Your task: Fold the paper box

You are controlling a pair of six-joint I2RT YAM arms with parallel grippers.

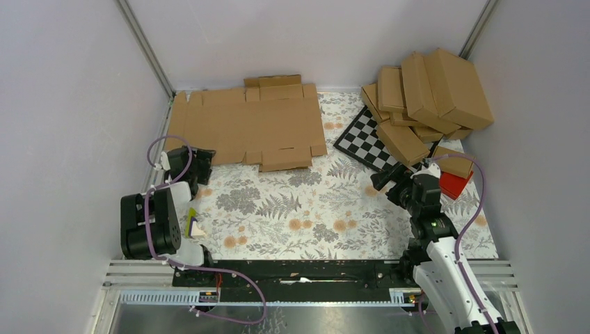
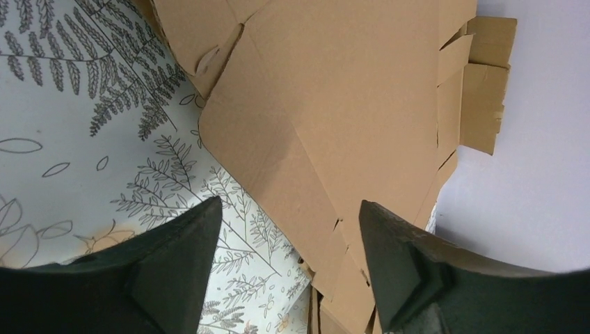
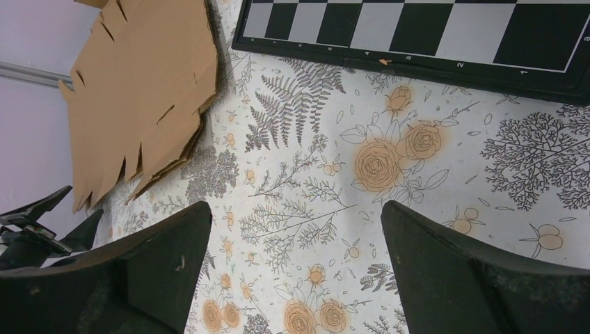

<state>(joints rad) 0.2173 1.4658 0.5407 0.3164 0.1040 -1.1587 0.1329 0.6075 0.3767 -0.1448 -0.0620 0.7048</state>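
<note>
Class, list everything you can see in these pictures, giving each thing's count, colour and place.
paper box: one seen, perhaps stacked sheets; brown; flat, back left
folded boxes: several; brown; piled back right
checkerboard: one; black and white; partly under that pile
red block: one; red; right side, below the pile
cloth: one; white with grey and orange plants; covers the table
left pincer: one; black; open, at the paper box's near-left corner
right pincer: one; black; open, over the cloth near the checkerboard
</note>
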